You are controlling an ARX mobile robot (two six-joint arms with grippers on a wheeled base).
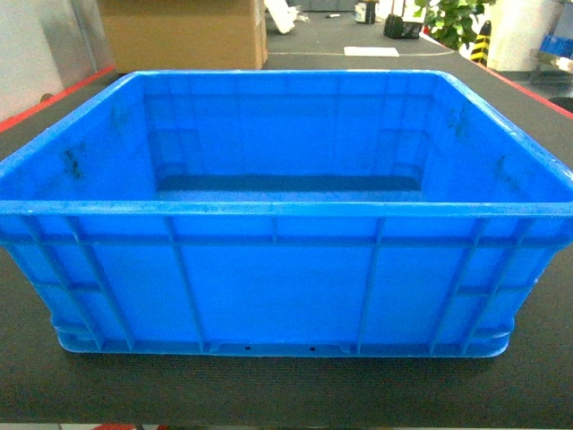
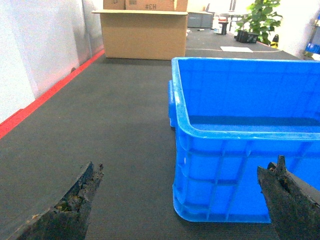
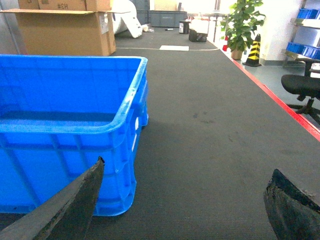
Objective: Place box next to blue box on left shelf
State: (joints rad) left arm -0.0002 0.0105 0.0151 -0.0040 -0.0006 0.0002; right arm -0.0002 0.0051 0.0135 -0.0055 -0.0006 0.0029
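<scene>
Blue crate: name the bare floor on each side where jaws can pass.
Left of the box, dark mat runs bare to the red strip. Right of it, mat is bare to the red edge. Behind, a cardboard box stands well back.

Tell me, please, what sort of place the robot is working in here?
Probably a warehouse or logistics test floor: a blue crate sits on dark matting edged with a red line, with a large cardboard box, a striped hazard cone and an office chair beyond.
</scene>
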